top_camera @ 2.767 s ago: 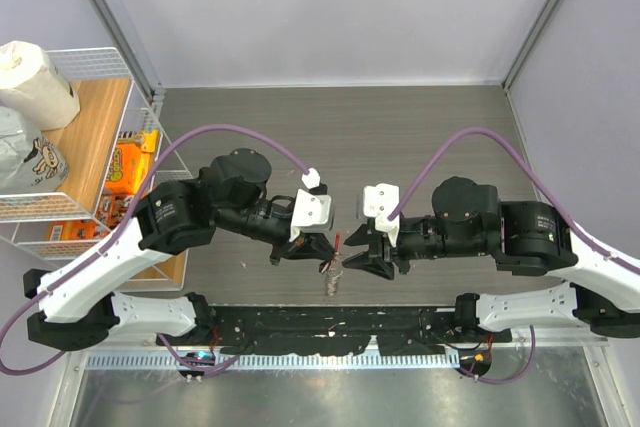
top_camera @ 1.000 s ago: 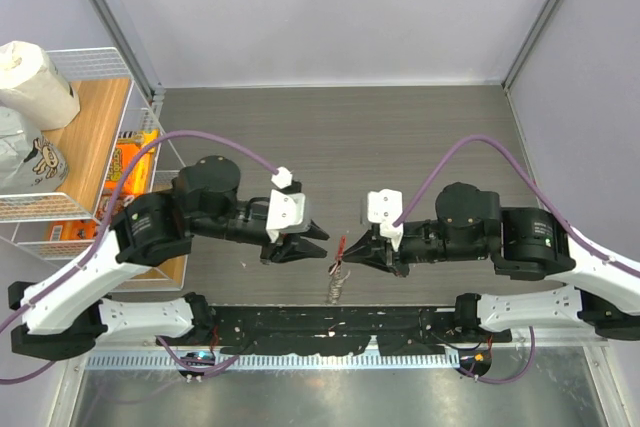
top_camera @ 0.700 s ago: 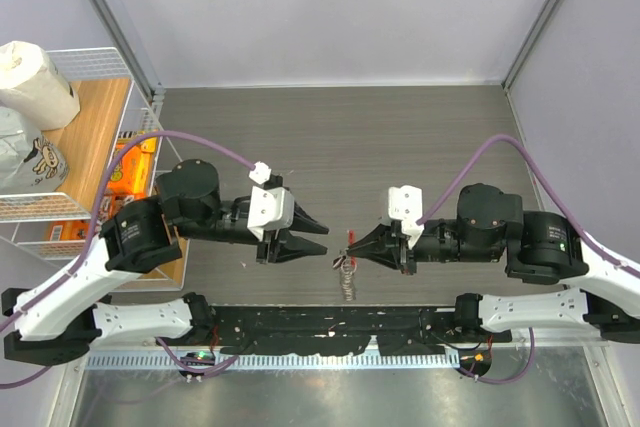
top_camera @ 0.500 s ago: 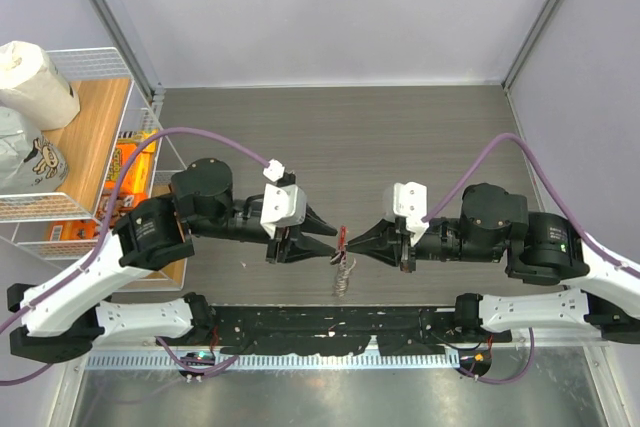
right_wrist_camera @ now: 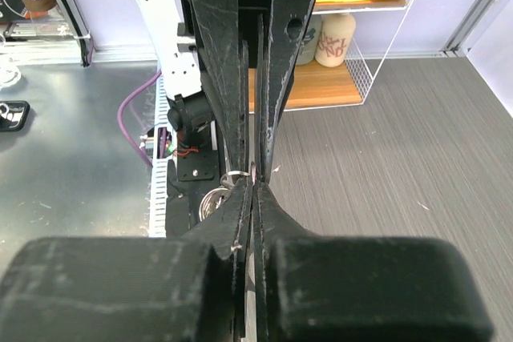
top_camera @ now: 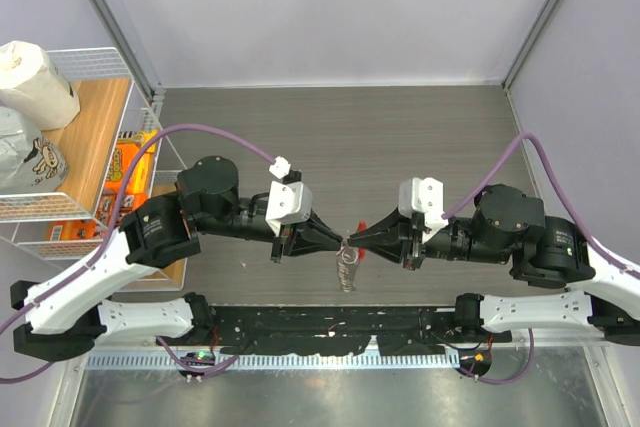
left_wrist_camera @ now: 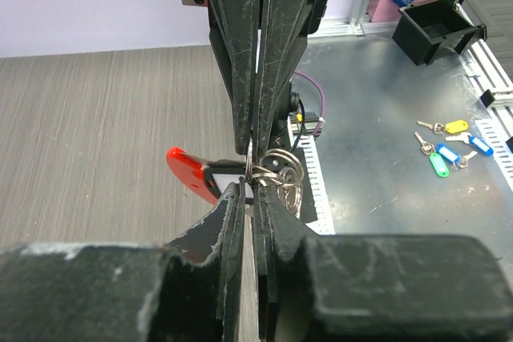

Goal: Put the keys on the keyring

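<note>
Low in the centre of the overhead view, the two arms point at each other and their tips all but meet. The left gripper [top_camera: 337, 240] reaches in from the left and the right gripper [top_camera: 361, 239] from the right, above the near edge of the grey wood-grain table [top_camera: 400, 137].

The keyring [top_camera: 347, 267], a short red plastic strip joined to a silvery coil of metal rings, hangs at that meeting point. The coil dangles toward the bottom of the frame, and a sliver of red shows just right of it under the right gripper's tip.

In the left wrist view the red strip [left_wrist_camera: 186, 171] juts to the left of centre, and the silver rings [left_wrist_camera: 280, 170] bunch just right of centre, where both sets of fingers converge. The right gripper's fingers are pressed together on the keyring. The left gripper's fingers are drawn in to a thin slit and clamp the ring end of it. A separate small key cannot be picked out among the rings.

At the left edge of the overhead view stands a white wire shelf rack [top_camera: 135, 107] with orange snack packets [top_camera: 128, 162]. At the right of the left wrist view, loose keys with yellow, blue and green tags [left_wrist_camera: 449, 146] lie on a metal plate [left_wrist_camera: 377, 102], with a black open bin [left_wrist_camera: 437, 28] above them.
</note>
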